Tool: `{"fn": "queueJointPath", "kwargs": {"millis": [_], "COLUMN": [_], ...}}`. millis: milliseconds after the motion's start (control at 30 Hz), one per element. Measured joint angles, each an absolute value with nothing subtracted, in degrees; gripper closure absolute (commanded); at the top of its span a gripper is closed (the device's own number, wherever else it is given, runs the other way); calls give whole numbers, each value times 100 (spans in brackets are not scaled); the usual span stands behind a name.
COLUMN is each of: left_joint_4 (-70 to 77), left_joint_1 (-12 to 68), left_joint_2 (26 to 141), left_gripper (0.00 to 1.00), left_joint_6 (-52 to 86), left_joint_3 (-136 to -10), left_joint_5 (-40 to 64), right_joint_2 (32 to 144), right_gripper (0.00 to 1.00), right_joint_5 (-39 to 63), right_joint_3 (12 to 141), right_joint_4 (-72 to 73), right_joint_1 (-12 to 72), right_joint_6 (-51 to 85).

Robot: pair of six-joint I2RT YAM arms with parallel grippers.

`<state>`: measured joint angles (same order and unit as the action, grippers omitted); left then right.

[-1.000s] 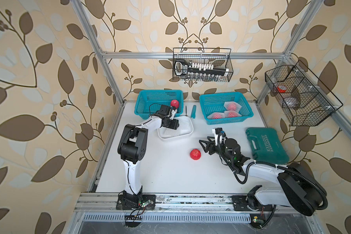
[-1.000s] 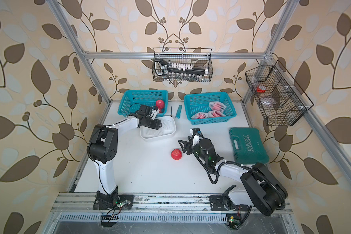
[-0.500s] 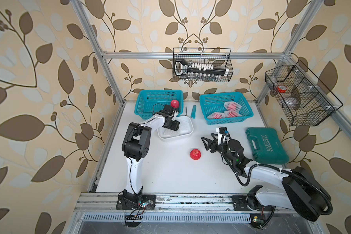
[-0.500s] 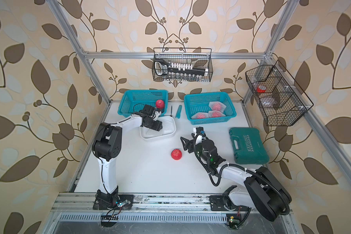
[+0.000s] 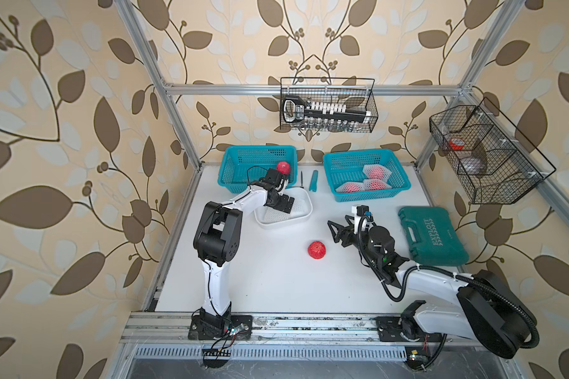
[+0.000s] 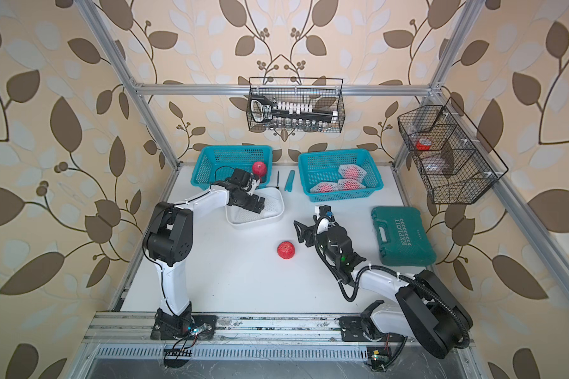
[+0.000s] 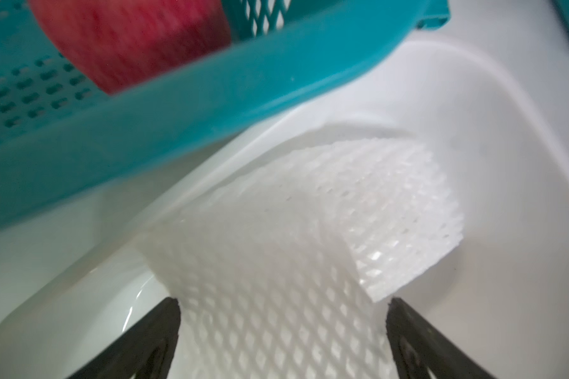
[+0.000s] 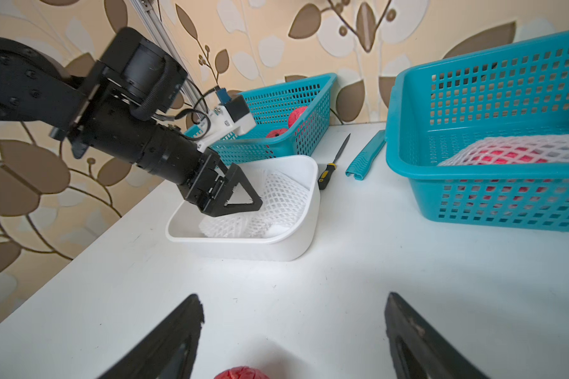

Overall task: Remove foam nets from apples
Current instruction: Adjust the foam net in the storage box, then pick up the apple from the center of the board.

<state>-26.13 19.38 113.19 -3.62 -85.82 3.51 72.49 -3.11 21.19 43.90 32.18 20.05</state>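
Note:
My left gripper (image 5: 284,205) (image 6: 257,203) reaches into the white tub (image 5: 304,215). It is open, and a white foam net (image 7: 309,229) (image 8: 276,203) lies loose between its fingers on the tub floor. A bare red apple (image 5: 317,250) (image 6: 285,250) rests mid-table. My right gripper (image 5: 331,232) (image 8: 293,298) is open just right of it and touches nothing. Two more bare apples lie in the left teal basket (image 5: 240,154). The right teal basket (image 5: 398,177) holds three apples in foam nets (image 5: 376,170).
A screwdriver (image 5: 302,178) and a teal handle (image 5: 313,180) lie between the baskets. A green tool case (image 5: 432,239) sits right of my right arm. Two black wire baskets (image 5: 327,105) (image 5: 486,154) hang on the walls.
My left gripper's jaws have spread wide in the tub and the net now lies free between them. My right gripper's jaws have opened further. The apple on the table has not moved.

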Motion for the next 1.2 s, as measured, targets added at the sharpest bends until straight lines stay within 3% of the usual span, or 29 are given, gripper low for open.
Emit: {"fn": "queueJointPath", "kwargs": {"millis": [367,467,667,900,1200], "left_joint_4": [-2276,-2211,-2082,-1994,-1621], "left_joint_1": [2290,2445,3430,4368,4751], "left_joint_2": [9227,8790,8213,8447,9721], "left_gripper": [1,1,1,1,1], "left_joint_6": [-62,3,93,198,419], "left_joint_3": [-7819,-7548,-6893,-6495,-6239], "left_joint_5": [-279,-364,-163,242,320], "right_joint_2": [7194,7155,6768,6149,6567], "right_gripper": [8,2,1,1,1], "right_joint_5": [-458,-521,-491,-600,-690], "right_joint_3": [2104,2102,1933,1671,1579], "right_joint_4": [4386,4305,4257,4182,4248], "right_joint_1": [3218,3203,2679,2491,2484], "right_joint_6": [1957,1946,2073,2093,2126]}}
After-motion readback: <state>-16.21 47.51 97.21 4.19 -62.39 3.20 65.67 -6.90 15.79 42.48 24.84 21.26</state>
